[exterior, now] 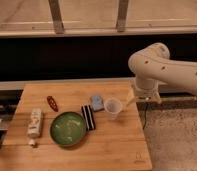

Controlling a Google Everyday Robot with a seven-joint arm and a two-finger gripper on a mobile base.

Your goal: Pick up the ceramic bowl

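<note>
The ceramic bowl (68, 128) is a wide, shallow, glossy green dish with pale flecks inside. It sits upright on the wooden table (112, 150), left of centre toward the front. My gripper (131, 100) hangs at the end of the white arm (164, 70) over the table's right edge. It is well to the right of the bowl and a little farther back, just beside a small translucent white plastic cup (112, 108). It holds nothing that I can see.
A dark striped packet (87, 117) lies right against the bowl's right side. A blue object (97, 103) sits behind it. A red item (52, 103) and a pale bottle (35, 123) lie at the left. A dark wall runs behind the table.
</note>
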